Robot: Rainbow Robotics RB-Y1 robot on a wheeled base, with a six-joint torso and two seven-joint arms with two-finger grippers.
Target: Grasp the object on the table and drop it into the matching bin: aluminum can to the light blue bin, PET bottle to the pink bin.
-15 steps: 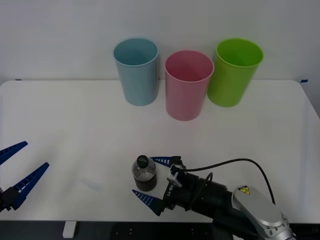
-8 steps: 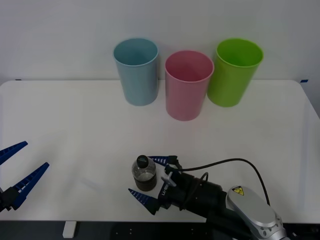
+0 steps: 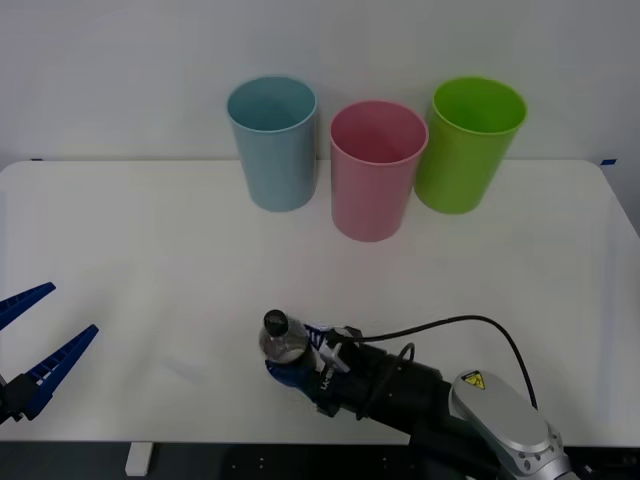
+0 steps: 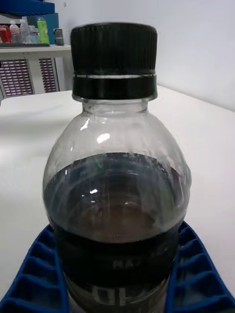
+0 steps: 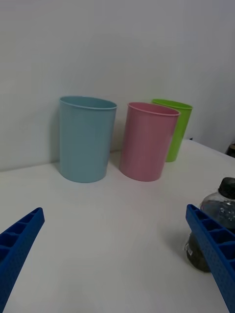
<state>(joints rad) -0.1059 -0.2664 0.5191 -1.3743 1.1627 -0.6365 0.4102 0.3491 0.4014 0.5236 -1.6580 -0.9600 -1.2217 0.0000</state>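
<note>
The PET bottle (image 3: 281, 340), small and clear with a black cap and dark liquid, stands near the front edge of the white table (image 3: 150, 250). It leans toward the left. My right gripper (image 3: 298, 353) is shut on its lower body; in the right wrist view the blue fingers (image 4: 34, 279) hug both sides of the bottle (image 4: 117, 195). The pink bin (image 3: 372, 185) stands at the back centre, with the light blue bin (image 3: 275, 145) to its left. My left gripper (image 3: 70, 312) waits open at the front left, apart from the bottle (image 5: 220, 210).
A lime green bin (image 3: 465, 145) stands to the right of the pink one, close beside it. The three bins form a row against the back wall. The right arm's black cable (image 3: 470, 325) loops above the table's front edge.
My right gripper's fingers have closed from wide open onto the bottle. The bottle has tipped leftward, its cap shifting left. The left arm has not moved.
</note>
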